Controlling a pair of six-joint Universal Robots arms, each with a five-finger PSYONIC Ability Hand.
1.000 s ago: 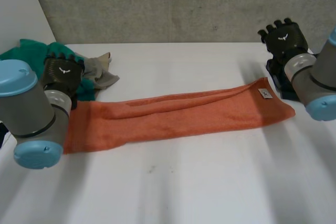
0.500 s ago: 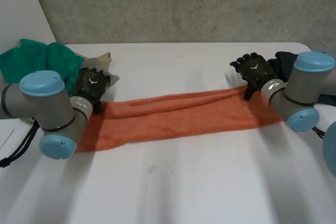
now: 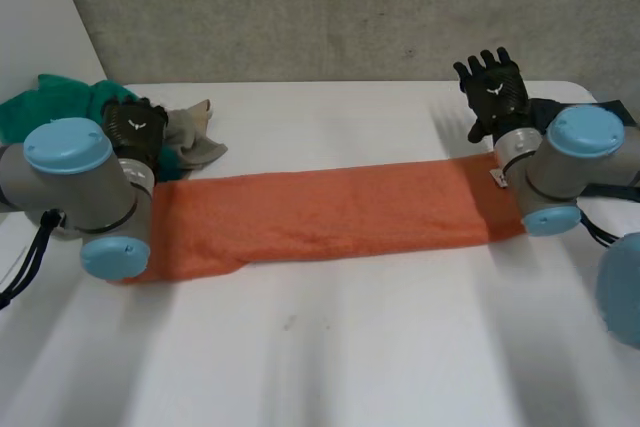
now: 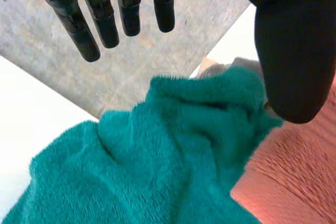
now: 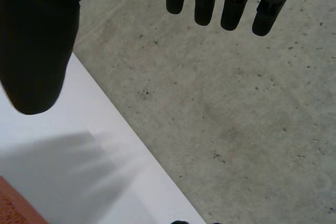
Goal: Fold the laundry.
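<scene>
An orange towel (image 3: 330, 212) lies flat across the white table (image 3: 330, 357) as one long folded band, with a small white tag (image 3: 497, 177) at its right end. My left hand (image 3: 135, 127) is open just beyond the towel's left end, at the edge of the green cloth. In the left wrist view its straight fingers (image 4: 105, 14) hang over the green cloth (image 4: 157, 161), with the orange towel (image 4: 294, 182) beside the thumb. My right hand (image 3: 492, 92) is open and raised behind the towel's right end, holding nothing. In the right wrist view its fingers (image 5: 231, 3) are spread before the wall, with a corner of the towel (image 5: 10, 205) below.
A green cloth pile (image 3: 60, 102) and a crumpled grey cloth (image 3: 190, 137) lie at the back left of the table. A dark object (image 3: 560, 112) sits at the back right behind my right arm. A concrete wall (image 3: 320, 7) stands behind the table.
Both hands came in onto the towel's far edge, then lifted back off it. The towel, earlier slanted with a raised fold, now lies straight and flat.
</scene>
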